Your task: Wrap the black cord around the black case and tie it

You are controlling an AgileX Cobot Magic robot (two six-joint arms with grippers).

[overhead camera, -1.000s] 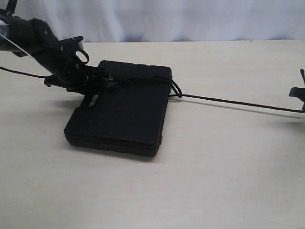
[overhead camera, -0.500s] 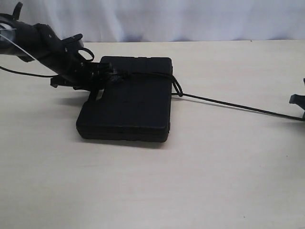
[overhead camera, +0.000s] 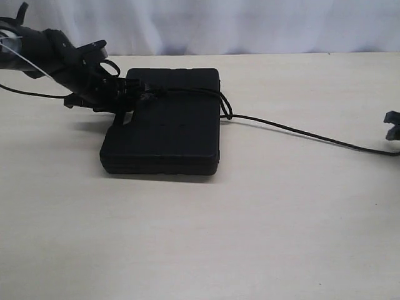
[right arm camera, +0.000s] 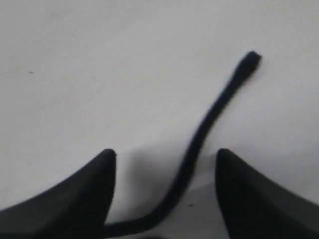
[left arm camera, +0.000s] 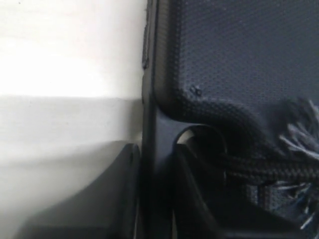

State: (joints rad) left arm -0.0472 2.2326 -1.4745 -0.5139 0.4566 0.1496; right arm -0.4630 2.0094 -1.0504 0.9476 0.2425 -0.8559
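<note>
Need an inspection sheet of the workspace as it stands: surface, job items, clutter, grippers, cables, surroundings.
surface: pale table, smooth top.
job's things: black case lies flat; black cord crosses its lid, drops over one edge, trails slack on the table; frayed knot at the handle cutout.
clutter: nothing seen.
grippers: left gripper fingers either side of the case's handle bar, seemingly clamped on it; right gripper open, cord's free end loose between its fingers.
cables: thin arm cable beside the left arm.
surroundings: white curtain behind the table.
</note>
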